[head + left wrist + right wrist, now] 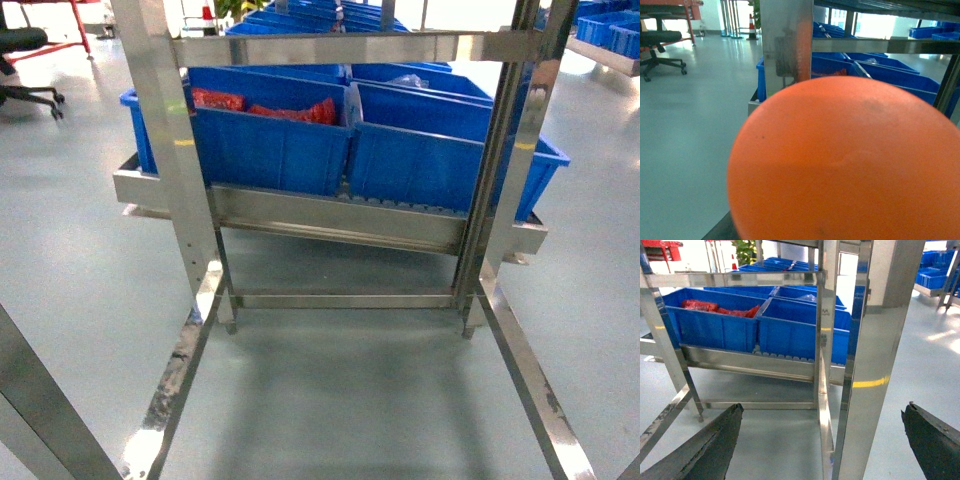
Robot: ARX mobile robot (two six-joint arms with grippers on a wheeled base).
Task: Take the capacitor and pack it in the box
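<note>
Grey-green polished floor all round, w/ glare patches. Nearest in head view: steel rack legs slanting down toward the cam. No arms or grippers in head view.

R wrist: right gripper w/ fingers spread wide apart, dark, nothing between them; a steel upright stands close in front.

L wrist: large orange rounded surface fills most of frame, blurred, can't ID. Left gripper most likely holding it.

Mid: steel rack shelf carrying two blue bins side by side. Left bin holds red packets; right bin contents unclear.

Far: more blue bins, black office chair far left.

Pink box: not in any view.
</note>
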